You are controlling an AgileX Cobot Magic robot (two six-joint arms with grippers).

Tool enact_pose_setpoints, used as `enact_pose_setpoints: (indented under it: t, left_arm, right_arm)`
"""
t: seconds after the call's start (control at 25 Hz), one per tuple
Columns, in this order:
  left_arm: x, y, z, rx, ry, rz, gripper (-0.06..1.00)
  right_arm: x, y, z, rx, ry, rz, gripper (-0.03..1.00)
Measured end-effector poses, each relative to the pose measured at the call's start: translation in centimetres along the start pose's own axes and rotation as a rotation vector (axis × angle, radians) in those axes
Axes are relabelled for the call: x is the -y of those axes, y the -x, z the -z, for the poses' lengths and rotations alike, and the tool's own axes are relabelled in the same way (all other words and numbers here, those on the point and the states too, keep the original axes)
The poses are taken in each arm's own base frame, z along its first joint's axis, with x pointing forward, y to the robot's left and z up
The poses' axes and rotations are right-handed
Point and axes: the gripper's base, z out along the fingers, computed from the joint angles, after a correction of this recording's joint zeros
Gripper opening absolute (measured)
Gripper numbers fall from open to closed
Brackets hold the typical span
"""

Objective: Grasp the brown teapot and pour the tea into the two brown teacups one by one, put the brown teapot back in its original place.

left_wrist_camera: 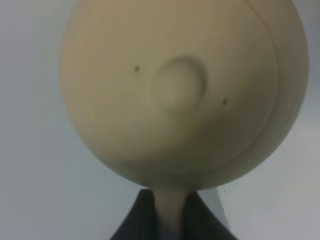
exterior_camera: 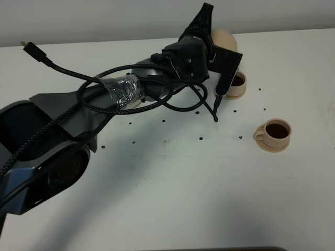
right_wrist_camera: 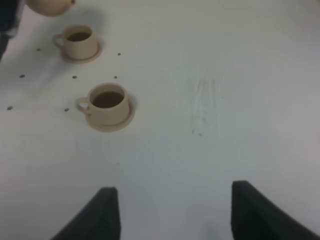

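Left gripper [left_wrist_camera: 167, 220] was clamped on the brown teapot [left_wrist_camera: 182, 90] handle, held far-right above the far teacup [exterior_camera: 236, 85]; both cups looked filled. Right gripper [right_wrist_camera: 170, 212] stood spread, empty. Risk: a tilted pot dripping or clipping that cup while returning.

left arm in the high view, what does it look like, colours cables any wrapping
The left arm is dark grey to black, with bulky rounded joint housings. Black braided cables loop loosely along it, one ending in a free plug. A band of clear crinkled plastic wrap circles one link. Its jaws are black; the right gripper has dark ones too.
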Motion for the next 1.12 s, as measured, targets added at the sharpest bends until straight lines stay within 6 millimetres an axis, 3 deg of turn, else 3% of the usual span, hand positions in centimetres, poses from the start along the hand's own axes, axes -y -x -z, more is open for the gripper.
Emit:
enact_pose_setpoints:
  t: [0.24,0.56,0.88,1.12]
  left_arm:
    - [-0.9,-2.1,3.5,-0.087,-0.202,0.27,0.13]
    - [0.4,-2.6,7.3,-0.141,-0.584,0.532,0.13]
    - [1.2,-1.8,7.5,-0.169,-0.685,0.752,0.13]
    - [3.9,-0.2,5.1,-0.211,-0.755,0.83,0.13]
  right_arm:
    - [0.0,0.0,0.0,0.0,0.0,0.0,0.48]
    - [0.0,0.0,0.0,0.0,0.0,0.0,0.48]
    - [0.0,0.0,0.0,0.0,0.0,0.0,0.48]
    - [0.0,0.0,0.0,0.0,0.0,0.0,0.48]
